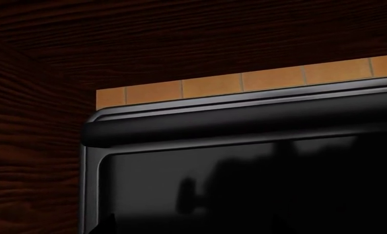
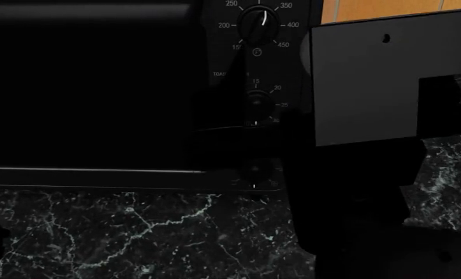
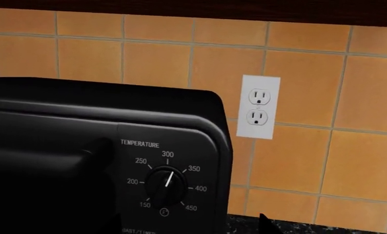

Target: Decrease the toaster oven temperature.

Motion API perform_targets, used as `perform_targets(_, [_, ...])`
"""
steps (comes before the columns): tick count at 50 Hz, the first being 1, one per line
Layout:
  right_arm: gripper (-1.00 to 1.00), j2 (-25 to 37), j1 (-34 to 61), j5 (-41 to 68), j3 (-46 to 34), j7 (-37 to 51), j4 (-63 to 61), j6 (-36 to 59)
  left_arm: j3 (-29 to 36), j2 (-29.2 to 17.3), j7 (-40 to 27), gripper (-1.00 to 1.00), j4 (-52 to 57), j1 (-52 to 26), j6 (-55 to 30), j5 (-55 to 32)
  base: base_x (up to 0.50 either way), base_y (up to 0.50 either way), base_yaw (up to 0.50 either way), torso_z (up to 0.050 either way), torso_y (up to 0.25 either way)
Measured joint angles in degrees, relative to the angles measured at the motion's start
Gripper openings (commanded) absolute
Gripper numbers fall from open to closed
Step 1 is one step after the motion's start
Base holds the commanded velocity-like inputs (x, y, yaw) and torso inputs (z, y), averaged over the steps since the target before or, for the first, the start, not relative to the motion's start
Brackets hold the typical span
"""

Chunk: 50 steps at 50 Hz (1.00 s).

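Right arm (image 2: 370, 87) a dark boxy mass filling right of head view, gripper state unreadable, left arm just showing at lower left edge

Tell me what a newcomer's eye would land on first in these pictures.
The white-marked temperature dial on the black toaster oven, its pointer between 300 and 350. Next, the white wall outlet on the orange tiles beside the oven. In the head view, a dark arm blocks the oven's right side above the marble counter.

Lowest knob (image 2: 255, 170) perhaps behind the dark right arm (image 2: 354, 192), labels unreadable.

Head, right wrist share temperature dial (image 2: 258, 22), close.
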Motion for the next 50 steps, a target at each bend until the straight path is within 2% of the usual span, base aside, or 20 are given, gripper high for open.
perform_targets(50, [1.00, -7.5, -0.1, -3.7, -1.4, -8.3, 15.8, -2.9, -0.7, -1.5, -1.3, 1.00, -0.1, 1.3, 1.6, -1.6, 0.00, 0.00, 0.00, 0.000, 0.000])
